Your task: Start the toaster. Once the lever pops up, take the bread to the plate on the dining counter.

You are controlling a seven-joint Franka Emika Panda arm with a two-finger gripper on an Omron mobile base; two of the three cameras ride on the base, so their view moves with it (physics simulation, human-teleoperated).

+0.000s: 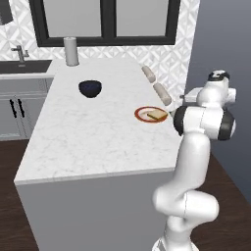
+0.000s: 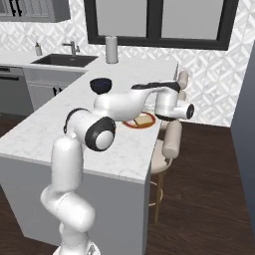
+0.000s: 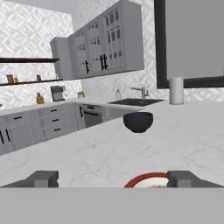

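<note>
The bread [image 1: 157, 114] [image 2: 144, 119], a tan slice, lies flat on the red-rimmed plate [image 1: 143, 113] [image 2: 130, 123] near the right edge of the marble dining counter [image 1: 93, 137] [image 2: 55, 129]. My gripper [image 3: 116, 178] hovers low just beside the plate and points across the counter towards the sink. It is open, its fingertips [image 3: 41, 178] spread wide with nothing between them. Only an arc of the plate's red rim [image 3: 146, 177] peeks up at the bottom of the hand view. The toaster is out of view.
A dark round bowl [image 1: 90, 88] [image 3: 138, 121] sits mid-counter, and a grey cylinder [image 1: 71, 51] [image 3: 176, 90] stands at its far end. Padded stools [image 1: 162, 93] [image 2: 172, 139] line the counter's right side. The sink [image 2: 64, 60] and cabinets lie beyond to the left.
</note>
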